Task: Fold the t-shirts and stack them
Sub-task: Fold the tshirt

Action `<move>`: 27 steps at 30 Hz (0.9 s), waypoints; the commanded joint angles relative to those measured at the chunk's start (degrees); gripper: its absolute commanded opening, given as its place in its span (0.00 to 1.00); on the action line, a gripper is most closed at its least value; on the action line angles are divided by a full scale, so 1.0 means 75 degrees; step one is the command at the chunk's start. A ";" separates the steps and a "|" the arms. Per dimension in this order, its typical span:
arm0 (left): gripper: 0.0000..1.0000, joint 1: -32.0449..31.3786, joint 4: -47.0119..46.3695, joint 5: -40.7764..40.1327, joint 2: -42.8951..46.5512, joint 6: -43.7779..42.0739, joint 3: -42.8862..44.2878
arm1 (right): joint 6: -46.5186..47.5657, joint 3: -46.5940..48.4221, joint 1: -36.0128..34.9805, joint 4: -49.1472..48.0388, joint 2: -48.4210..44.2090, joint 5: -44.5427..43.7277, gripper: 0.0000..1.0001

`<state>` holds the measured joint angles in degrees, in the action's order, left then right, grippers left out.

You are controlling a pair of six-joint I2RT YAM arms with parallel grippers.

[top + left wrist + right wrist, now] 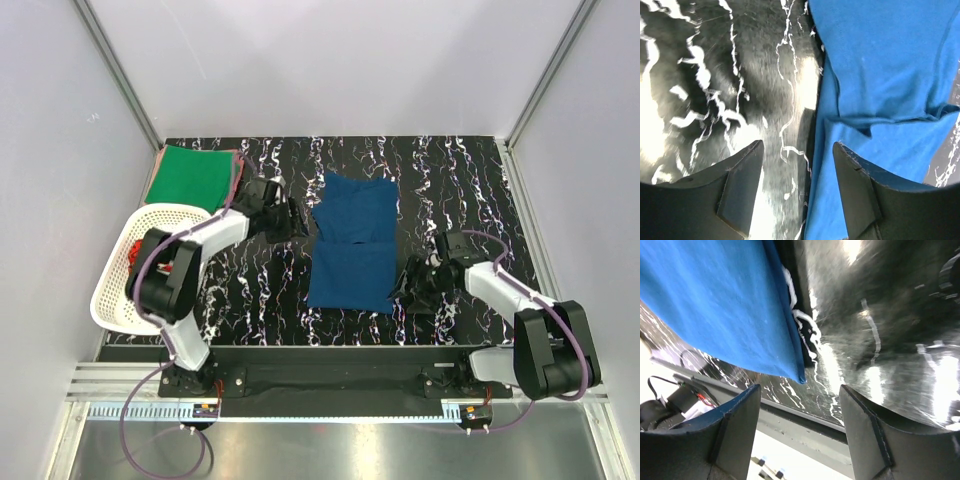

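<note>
A blue t-shirt (pixel 350 242) lies folded in a long strip in the middle of the black marbled table (pixel 450 170). Its left edge shows in the left wrist view as blue cloth (pixel 890 75), and its near right corner (pixel 715 300) in the right wrist view. My left gripper (pixel 298 222) is open just left of the shirt, one finger over the cloth edge, nothing held. On the other side my right gripper (pixel 408 280) hangs open by the shirt's near right corner, empty. A folded green t-shirt (pixel 192 175) lies at the back left, a pink edge (pixel 236 170) beneath it.
A white lattice basket (pixel 125 265) stands at the left table edge with red cloth (pixel 135 255) inside. The table's near edge and metal rail (pixel 330 355) run on the near side of the right gripper. Grey walls enclose the table.
</note>
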<state>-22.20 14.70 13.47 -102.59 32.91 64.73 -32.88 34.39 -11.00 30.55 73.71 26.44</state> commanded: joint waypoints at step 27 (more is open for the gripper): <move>0.64 -0.1740 -0.1972 0.0220 0.2498 0.2034 -0.4810 | -0.1369 -0.1339 -0.0736 -0.1659 -0.0465 -0.0443 0.00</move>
<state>-34.57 -2.39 19.27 -82.96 46.35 31.75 -42.65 24.71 -16.12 16.91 72.69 25.45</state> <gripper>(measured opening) 0.636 0.043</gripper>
